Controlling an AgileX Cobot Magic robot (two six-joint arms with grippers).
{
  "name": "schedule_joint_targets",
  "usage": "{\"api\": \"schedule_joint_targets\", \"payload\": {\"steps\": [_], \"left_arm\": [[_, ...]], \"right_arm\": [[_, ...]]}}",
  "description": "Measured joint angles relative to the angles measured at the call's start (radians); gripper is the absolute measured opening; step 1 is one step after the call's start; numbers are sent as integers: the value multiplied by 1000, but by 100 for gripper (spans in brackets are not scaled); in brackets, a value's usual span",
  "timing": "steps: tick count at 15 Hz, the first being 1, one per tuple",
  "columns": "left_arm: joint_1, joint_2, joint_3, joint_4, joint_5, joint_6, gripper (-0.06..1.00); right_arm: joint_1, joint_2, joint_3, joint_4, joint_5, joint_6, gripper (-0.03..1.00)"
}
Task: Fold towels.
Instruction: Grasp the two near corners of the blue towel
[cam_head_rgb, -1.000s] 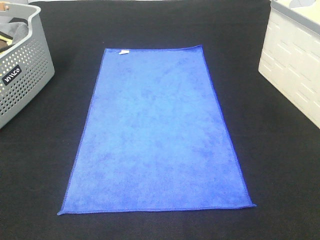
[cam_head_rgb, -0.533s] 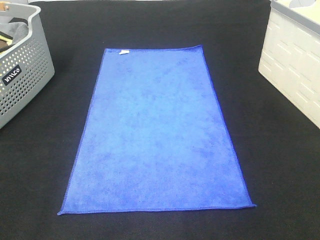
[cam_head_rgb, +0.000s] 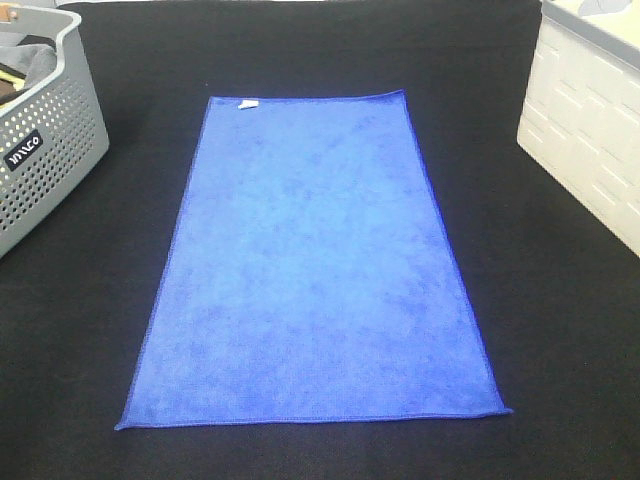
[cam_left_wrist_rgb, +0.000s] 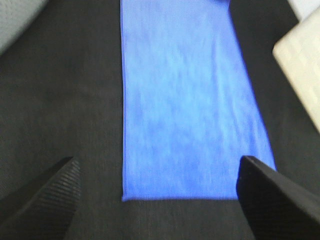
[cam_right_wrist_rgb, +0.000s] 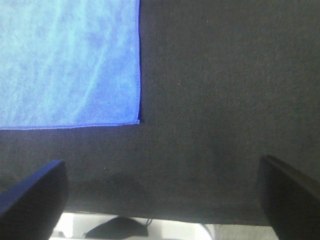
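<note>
A blue towel (cam_head_rgb: 310, 270) lies flat and unfolded in the middle of the black table, with a small white tag (cam_head_rgb: 247, 103) at its far left corner. Neither gripper shows in the exterior high view. In the left wrist view the towel (cam_left_wrist_rgb: 185, 100) lies spread ahead of my open left gripper (cam_left_wrist_rgb: 157, 200), whose fingertips (cam_left_wrist_rgb: 50, 195) hover short of the towel's front edge. In the right wrist view my open right gripper (cam_right_wrist_rgb: 160, 195) hovers over bare black cloth, beside the towel's near right corner (cam_right_wrist_rgb: 137, 121). Both grippers are empty.
A grey perforated basket (cam_head_rgb: 40, 140) with cloth inside stands at the far left. A white crate (cam_head_rgb: 590, 130) stands at the far right; it also shows in the left wrist view (cam_left_wrist_rgb: 302, 60). The table's front edge (cam_right_wrist_rgb: 150, 227) shows in the right wrist view.
</note>
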Motion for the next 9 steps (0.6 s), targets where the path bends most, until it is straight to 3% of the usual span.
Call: {"api": "schedule_joint_targets", "payload": {"steps": [3,6,9], "left_arm": [[0,254,0,-96,-7,139,79],[0,476,0,-210,-26,273,76],[0,683,0,-387,-91,456,76]], "right_arm": [[0,140,0,48,-40,-66,96],[0,277,0,170,-96,-195,96],[0,439,0,246,-213,-319,96]]}}
